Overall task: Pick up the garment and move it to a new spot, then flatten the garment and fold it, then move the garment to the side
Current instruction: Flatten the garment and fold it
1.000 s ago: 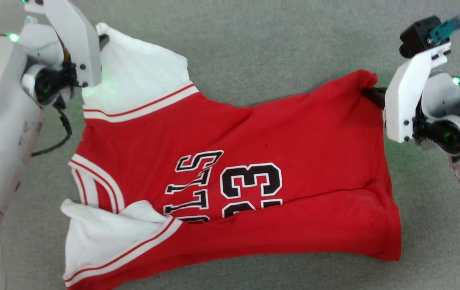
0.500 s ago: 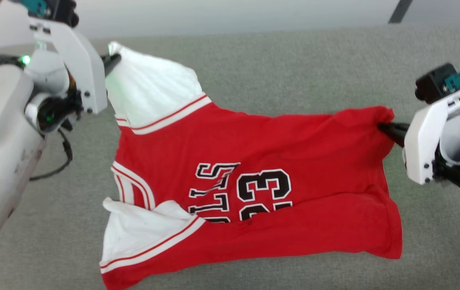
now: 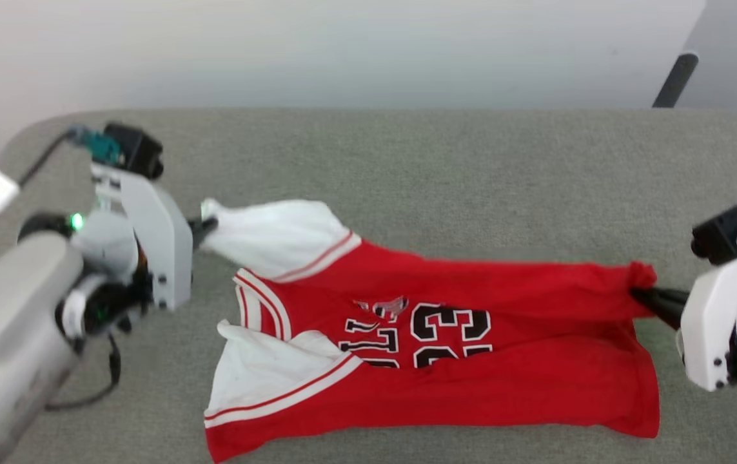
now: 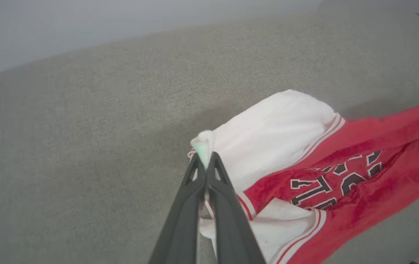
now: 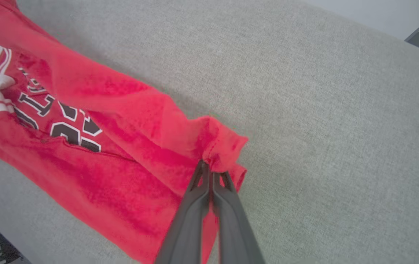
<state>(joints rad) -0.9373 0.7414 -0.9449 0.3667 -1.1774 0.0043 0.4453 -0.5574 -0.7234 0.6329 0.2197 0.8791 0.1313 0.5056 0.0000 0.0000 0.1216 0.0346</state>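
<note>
Left gripper [image 3: 208, 225]: clenched on the tip of the far white sleeve [image 3: 278, 235], with a nub of cloth poking past the fingertips. Holding this end up anchors one side of the shirt.
Shirt [image 3: 471, 380]: red, in the middle of the grey surface [image 3: 471, 161]. Its far edge is raised and pulled taut between the two grips, while the near edge and near sleeve lie on the surface. A flap of red covers the lower part of the lettering.
Right gripper [image 3: 640, 295]: pinched tight on the far hem corner [image 3: 644, 276], which bunches around the fingers.
Why both ends: gripping sleeve and hem lets the arms stretch the cloth so it lands flat.
Step, by my judgement: folding the far edge over; the fold not yet finished.
</note>
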